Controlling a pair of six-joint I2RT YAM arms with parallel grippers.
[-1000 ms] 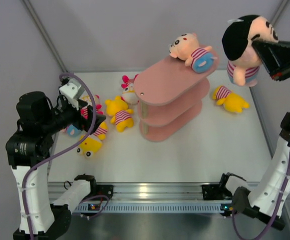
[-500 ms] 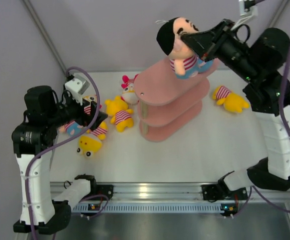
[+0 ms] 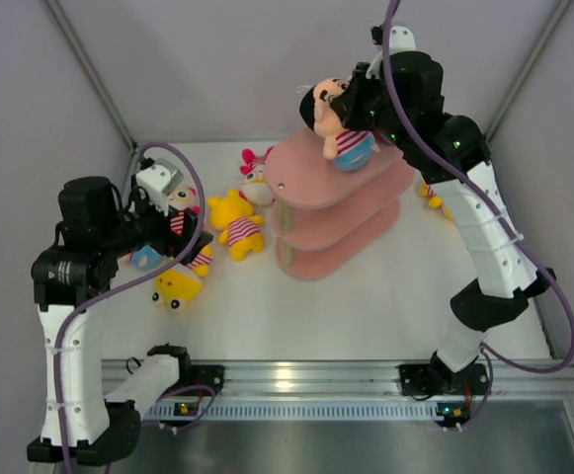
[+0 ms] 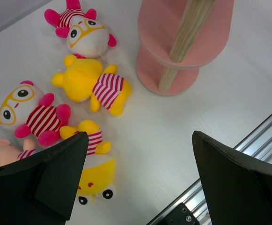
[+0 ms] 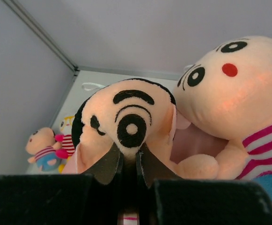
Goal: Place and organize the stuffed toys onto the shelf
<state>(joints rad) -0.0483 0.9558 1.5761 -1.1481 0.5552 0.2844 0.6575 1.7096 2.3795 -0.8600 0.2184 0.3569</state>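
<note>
We swung the black-haired doll (image 3: 324, 107) leftward to the shelf (image 3: 301, 173). Our left claw (image 4: 139, 140) gapes wide, nearest the yellow toy (image 4: 98, 173) just below on the worktop (image 4: 182, 126). Our right claw (image 5: 128, 161) pinches the doll at the shelf's top.

Yellow toy (image 3: 430, 195) mostly behind right arm (image 3: 489, 232)

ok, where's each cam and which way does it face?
Top external: above, behind the bases, looking down on shelf, left arm, right arm.
Left wrist: on left arm, looking down past open left claw at yellow bear, shelf foot.
Right wrist: over shelf top, looking along shut right claw pinching black-haired doll.
Shared: top and left wrist both show that yellow bear.
</note>
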